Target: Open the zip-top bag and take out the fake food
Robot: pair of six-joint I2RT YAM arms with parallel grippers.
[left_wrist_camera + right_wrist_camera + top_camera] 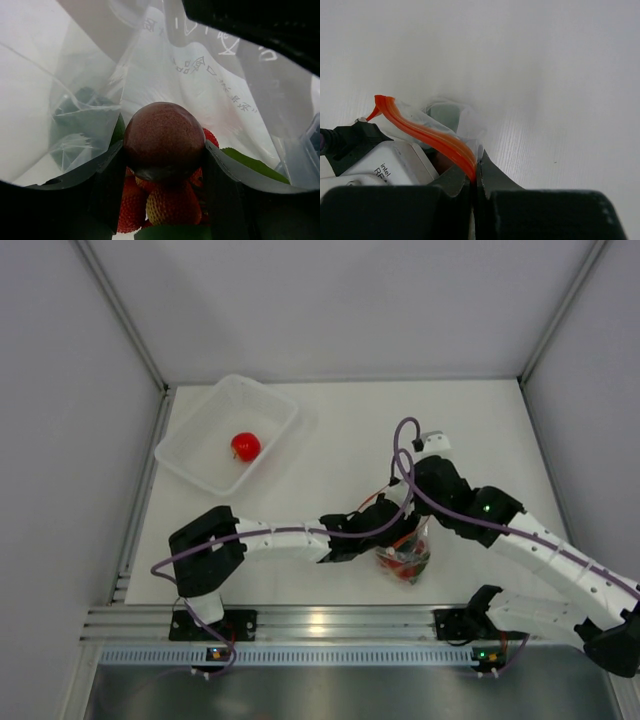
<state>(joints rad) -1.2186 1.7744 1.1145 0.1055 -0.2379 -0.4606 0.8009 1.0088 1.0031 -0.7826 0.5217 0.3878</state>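
white table (340,430), pale walls around. zip-top bag (405,560) stands near the front edge, between the two arms. right gripper (474,170): jaws pressed together, pinching the orange-red zip strip (425,132). left gripper (164,150): inside the bag mouth, jaws clamped on the maroon ball (162,127), red berry pieces (172,205) below it. red tomato (245,446) lies in the clear tub (195,425), well apart.

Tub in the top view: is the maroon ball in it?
No, the tub holds only the red tomato; the maroon ball sits in the zip-top bag between the jaws of the left gripper.
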